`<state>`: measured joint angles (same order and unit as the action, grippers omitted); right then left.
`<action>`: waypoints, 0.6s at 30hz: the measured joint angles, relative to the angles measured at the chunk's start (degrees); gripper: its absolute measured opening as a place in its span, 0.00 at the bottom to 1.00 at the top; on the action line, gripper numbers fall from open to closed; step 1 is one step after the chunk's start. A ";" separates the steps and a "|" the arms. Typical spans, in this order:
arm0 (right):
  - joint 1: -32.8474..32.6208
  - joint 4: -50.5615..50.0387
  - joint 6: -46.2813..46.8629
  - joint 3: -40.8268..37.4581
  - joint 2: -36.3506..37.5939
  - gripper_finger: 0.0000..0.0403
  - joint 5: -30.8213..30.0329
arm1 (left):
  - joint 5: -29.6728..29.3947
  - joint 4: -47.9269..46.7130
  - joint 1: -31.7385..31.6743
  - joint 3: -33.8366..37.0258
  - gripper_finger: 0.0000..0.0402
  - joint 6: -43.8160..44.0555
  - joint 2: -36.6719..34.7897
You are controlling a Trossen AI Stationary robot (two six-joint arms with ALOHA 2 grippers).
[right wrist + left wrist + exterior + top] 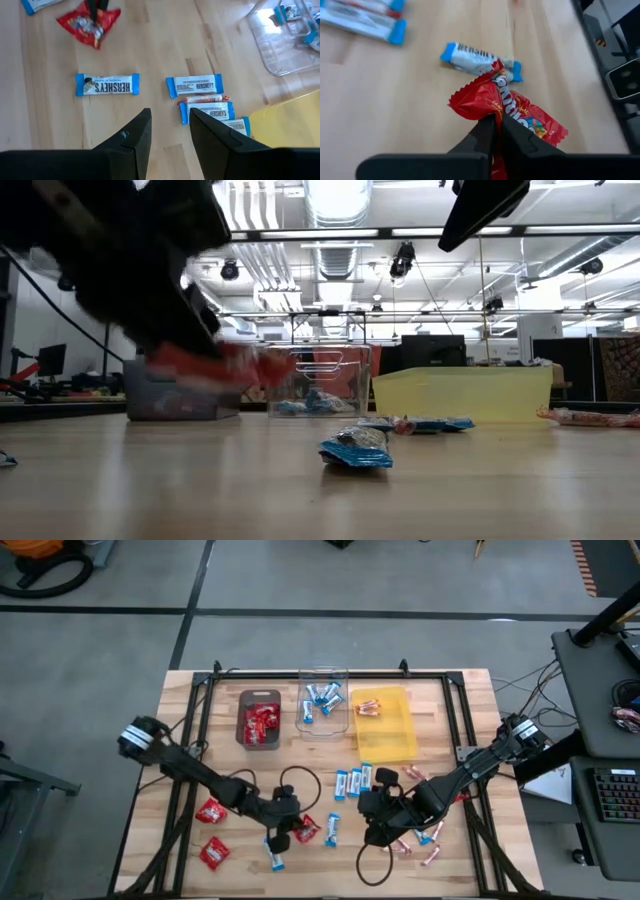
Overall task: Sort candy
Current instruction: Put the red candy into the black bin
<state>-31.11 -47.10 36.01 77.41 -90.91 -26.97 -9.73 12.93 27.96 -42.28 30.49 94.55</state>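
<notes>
The left gripper (pixel 496 131) has closed its fingers on a crinkly red packet (pixel 512 107), which the left wrist view shows pinched across its middle, the rest of the wrapper hanging free over a blue-and-white bar (pixel 479 60) on the table (pixel 190 700). Seen from above, this grip is on the side of the dark tray (pixel 259 721) nearer the robot, a fair way from it; that tray already holds red packets, so it is judged the destination. The packet has left the wood; the low view, though smeared there, shows it in the air. For a sound carry, the pinch across the middle should be kept closed: keep lifting straight and slowly, clear the bar beneath, travel level to the dark tray and release low over its middle, not over the clear tray (pixel 323 702) beside it. Two more red packets (pixel 211 832) lie on the robot's side of the dark tray. The right gripper (pixel 170 125) waits part open and empty, well to the right of the dark tray.
</notes>
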 joint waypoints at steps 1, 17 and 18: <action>0.00 0.00 0.00 0.00 0.00 0.31 -0.24 | -0.32 -1.90 -0.15 0.00 0.01 -0.03 -2.06; 0.37 0.07 -2.96 0.00 0.00 0.31 -8.49 | -23.99 -44.75 -14.88 0.05 0.00 -0.87 -37.51; 0.70 0.02 -3.47 0.00 0.00 0.31 -9.72 | -24.31 -46.29 -17.18 0.07 0.00 -0.93 -38.57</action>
<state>-30.42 -47.08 32.54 77.41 -90.91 -36.69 -34.05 -33.36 10.77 -42.22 29.56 55.98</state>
